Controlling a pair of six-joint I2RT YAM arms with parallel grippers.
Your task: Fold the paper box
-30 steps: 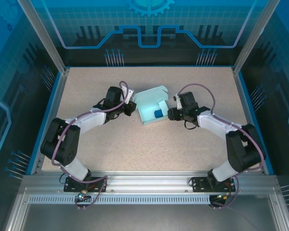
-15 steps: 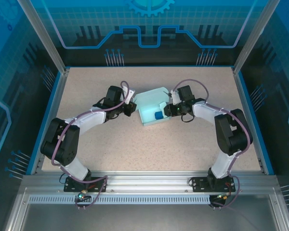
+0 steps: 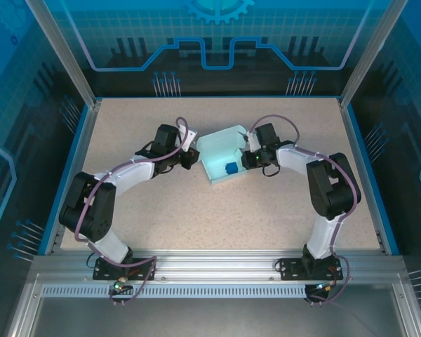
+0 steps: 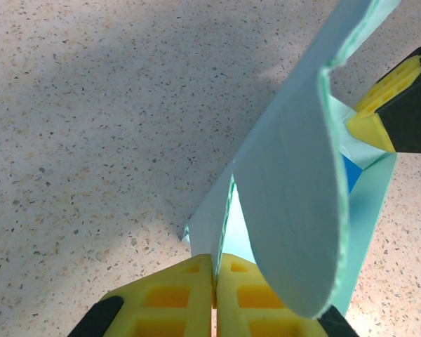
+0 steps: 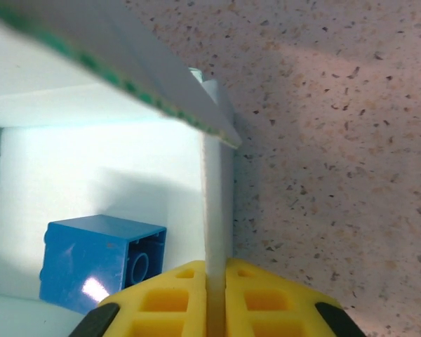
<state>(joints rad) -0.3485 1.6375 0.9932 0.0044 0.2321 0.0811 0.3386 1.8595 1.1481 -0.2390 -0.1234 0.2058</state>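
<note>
The paper box [image 3: 219,154] is pale sky-blue card, partly folded, standing open in the middle of the table. My left gripper [image 3: 194,157] is shut on its left wall [image 4: 212,232], the yellow fingers [image 4: 175,298] pinching the thin card. A rounded flap [image 4: 295,203] curves over the box in front of the left wrist camera. My right gripper [image 3: 247,159] is shut on the right wall [image 5: 216,210], which runs up between its yellow pads [image 5: 256,298]. A small dark blue brick [image 5: 102,260] lies inside the box [image 5: 91,161], also visible from above as the brick [image 3: 230,168].
The speckled beige table [image 3: 217,217] spreads around the box, bounded by a blue rim [image 3: 365,161] and metal posts at the corners. Both arm bases sit at the near edge on an aluminium rail [image 3: 217,270].
My right gripper has moved left to the box's right wall and shut on it. The left gripper has kept its hold and the box shifted slightly.
</note>
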